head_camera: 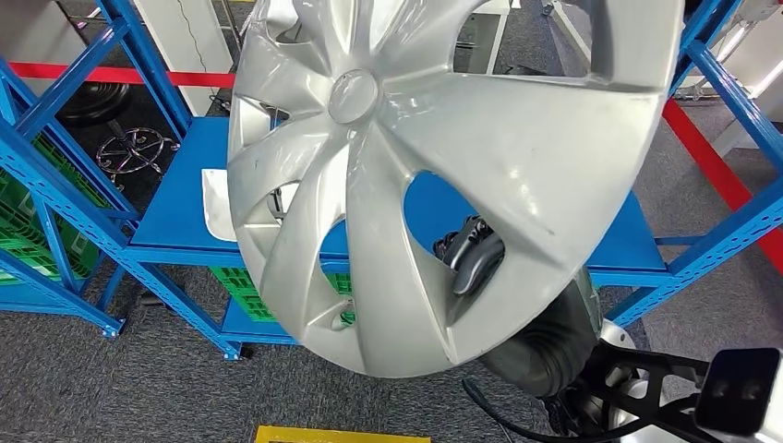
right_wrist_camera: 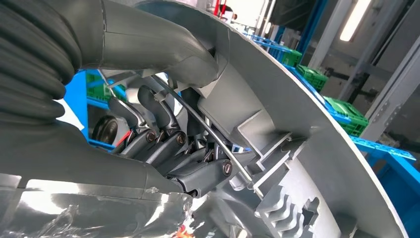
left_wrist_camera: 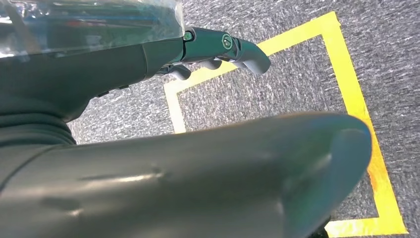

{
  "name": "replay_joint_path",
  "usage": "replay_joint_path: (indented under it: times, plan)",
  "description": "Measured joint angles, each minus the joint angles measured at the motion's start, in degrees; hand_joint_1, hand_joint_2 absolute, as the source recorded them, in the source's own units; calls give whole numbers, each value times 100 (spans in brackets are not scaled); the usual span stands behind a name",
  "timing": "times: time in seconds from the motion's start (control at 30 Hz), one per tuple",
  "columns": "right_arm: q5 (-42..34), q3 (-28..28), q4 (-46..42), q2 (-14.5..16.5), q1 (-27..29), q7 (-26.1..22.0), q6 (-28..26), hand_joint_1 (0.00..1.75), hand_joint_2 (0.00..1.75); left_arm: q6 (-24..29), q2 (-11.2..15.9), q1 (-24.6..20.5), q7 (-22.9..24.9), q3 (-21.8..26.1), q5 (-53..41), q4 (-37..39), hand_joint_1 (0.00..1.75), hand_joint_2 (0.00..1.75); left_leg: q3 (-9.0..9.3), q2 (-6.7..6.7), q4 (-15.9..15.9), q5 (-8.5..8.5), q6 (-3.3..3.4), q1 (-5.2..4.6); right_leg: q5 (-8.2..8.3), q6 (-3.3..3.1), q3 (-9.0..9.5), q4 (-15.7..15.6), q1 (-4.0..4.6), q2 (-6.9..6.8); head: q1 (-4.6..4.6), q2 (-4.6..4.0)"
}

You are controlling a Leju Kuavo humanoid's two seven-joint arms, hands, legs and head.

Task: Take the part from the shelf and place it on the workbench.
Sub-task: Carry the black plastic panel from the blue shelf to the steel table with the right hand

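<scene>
Part: a big silver wheel cover (head_camera: pixel 434 166), held up in the air in front of the blue shelf (head_camera: pixel 175 221). No writing can be read on it.
Left hand: the left hand (left_wrist_camera: pixel 218 47) hangs over grey carpet (left_wrist_camera: pixel 386 49) with a yellow tape square (left_wrist_camera: pixel 346 74). Its fingers are stretched out and hold nothing.
Right hand: the right hand (head_camera: pixel 473 254) grips the wheel cover from behind, fingers poking through a hole.
Crates: green crates (head_camera: pixel 23 231) sit low in the shelf.
</scene>
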Motion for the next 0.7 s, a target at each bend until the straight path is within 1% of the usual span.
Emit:
replay_joint_path:
  times: [0.2, 0.5, 0.7]
  plan:
    - [161, 50, -17, 21, 12, 13, 1, 175, 175, 96, -2, 12, -64, -2, -19, 0, 0, 175, 0, 0, 0, 0, 0, 0, 0, 0, 0, 0, 0, 0, 1, 0]
    - [341, 86, -17, 26, 67, 66, -28, 175, 175, 82, -1, 22, -88, -1, 32, 0, 0, 175, 0, 0, 0, 0, 0, 0, 0, 0, 0, 0, 0, 0, 2, 0]
    - [559, 87, -17, 26, 125, 166, -179, 175, 175, 64, 2, 41, -333, 27, 370, 0, 0, 175, 0, 0, 0, 0, 0, 0, 0, 0, 0, 0, 0, 0, 1, 0]
